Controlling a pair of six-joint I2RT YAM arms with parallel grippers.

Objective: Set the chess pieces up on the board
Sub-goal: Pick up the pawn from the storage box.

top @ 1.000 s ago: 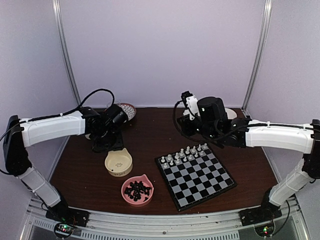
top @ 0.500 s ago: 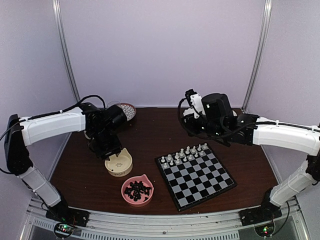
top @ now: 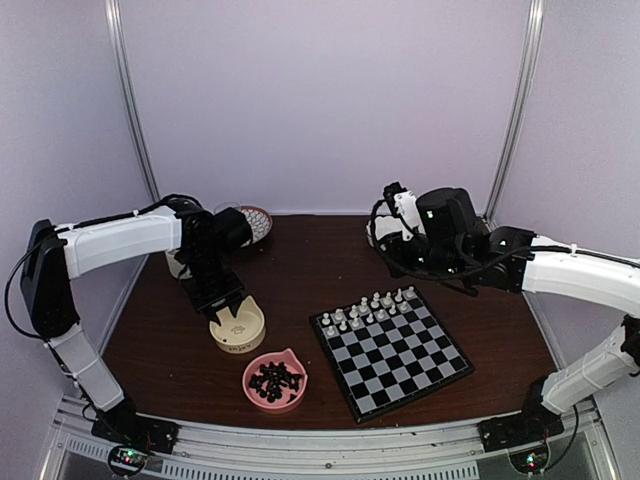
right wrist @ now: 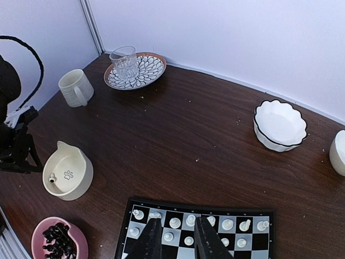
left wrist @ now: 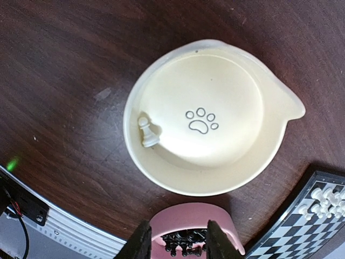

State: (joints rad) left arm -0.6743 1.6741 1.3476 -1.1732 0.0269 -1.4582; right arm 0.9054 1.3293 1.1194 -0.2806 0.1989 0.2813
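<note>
left of the top view: left gripper (top: 228, 306) hangs over the cream bowl (top: 214, 330), jaws partly apart, nothing between them. in the left wrist view a single white piece (left wrist: 146, 132) sits at the bowl's left side, touching the wall where the floor curves up. it looks tipped over, not certain.

lower centre: pink bowl (top: 247, 388) just below the cream one, heaped with black pieces (top: 274, 380).

centre right: board (top: 400, 362), white pieces (top: 368, 305) lined along its two upper rows, no black ones on it yet.

upper right: right gripper (right wrist: 175, 237) hovers above the board's upper edge, fingers narrowly apart, empty.

risks, my estimate:
- the white piece hugs the curved wall, so one finger may land on the rim or wall, shoving the bowl or pinching the piece off-centre so it squirts out.
- the white rows are tight, and setting a piece in could topple its neighbours.
- the black heap may yield two pieces at once.
</note>
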